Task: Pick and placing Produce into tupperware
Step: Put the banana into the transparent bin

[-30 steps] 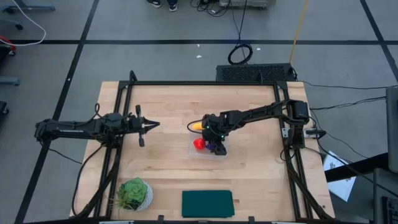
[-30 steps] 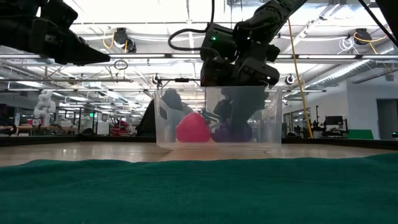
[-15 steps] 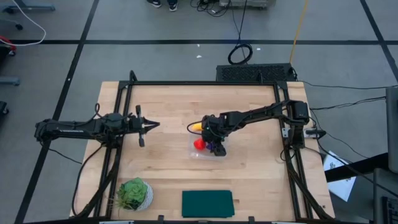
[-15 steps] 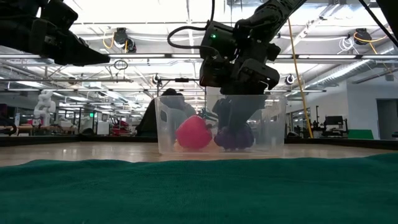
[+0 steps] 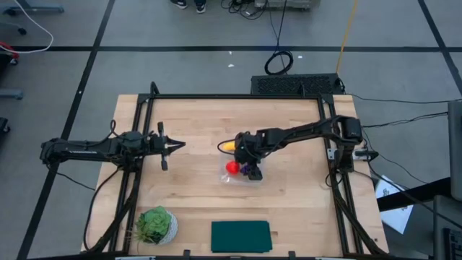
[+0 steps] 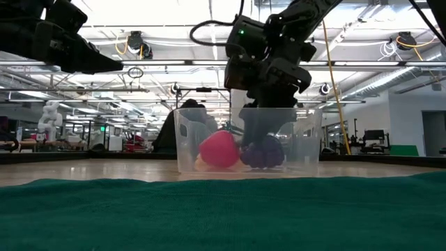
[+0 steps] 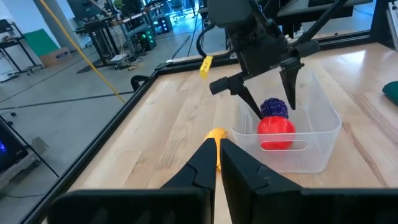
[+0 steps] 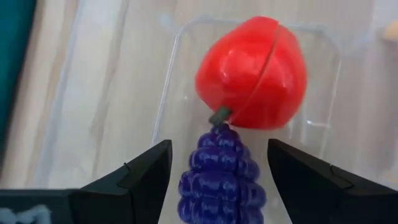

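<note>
Right now the right gripper (image 8: 217, 168) hangs spread, straddling the released grape cluster (image 8: 222, 171) inside the clear tupperware (image 7: 323, 134), red fruit (image 8: 252, 71) touching at its 12 o'clock. Lifting crookedly, a fingertip could snag the wall. The banana (image 5: 227, 146) waits outside; the left gripper (image 5: 173, 145) idles pinched closed.

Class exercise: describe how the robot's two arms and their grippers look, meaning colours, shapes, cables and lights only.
Both arms are slim, jointed and black. The left gripper ends in two thin pointed fingers. The right gripper has tapering black fingers under a boxy wrist, with a looping black cable and a small green light.
</note>
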